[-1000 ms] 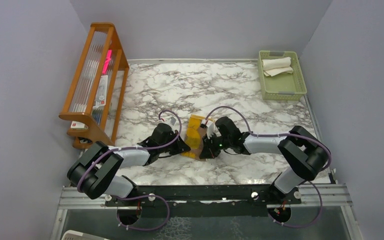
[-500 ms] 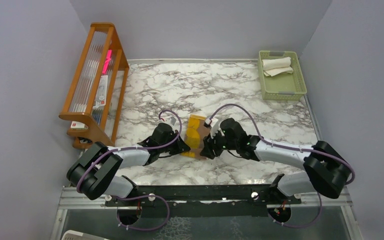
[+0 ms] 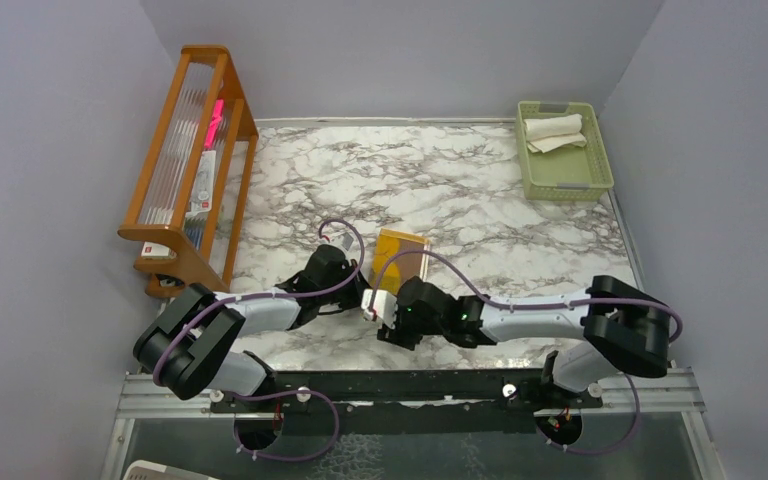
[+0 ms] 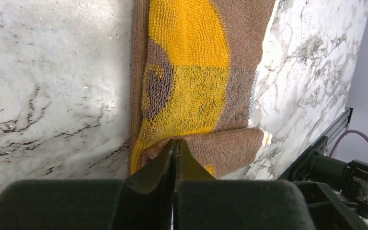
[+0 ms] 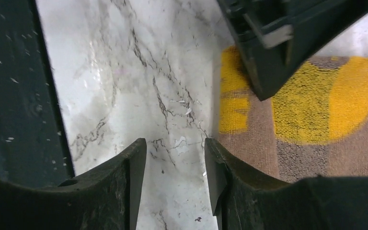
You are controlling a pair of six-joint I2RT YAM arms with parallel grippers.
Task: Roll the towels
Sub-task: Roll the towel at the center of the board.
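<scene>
A yellow and brown towel lies flat on the marble table, its near edge folded over into a short brown flap. My left gripper is shut, pinching the flap's left end. My right gripper stands open over bare marble just beside the towel's edge, nothing between its fingers. A cream-white towel lies in the pale green basket at the back right.
The green basket sits in the far right corner. A wooden rack stands along the left wall. A black rail runs along the near edge. The left gripper's black body hangs close above the right gripper's view.
My right gripper opened, let go of the towel and drew back toward the near edge and leftward. The towel now lies flatter. The left arm has not moved.
</scene>
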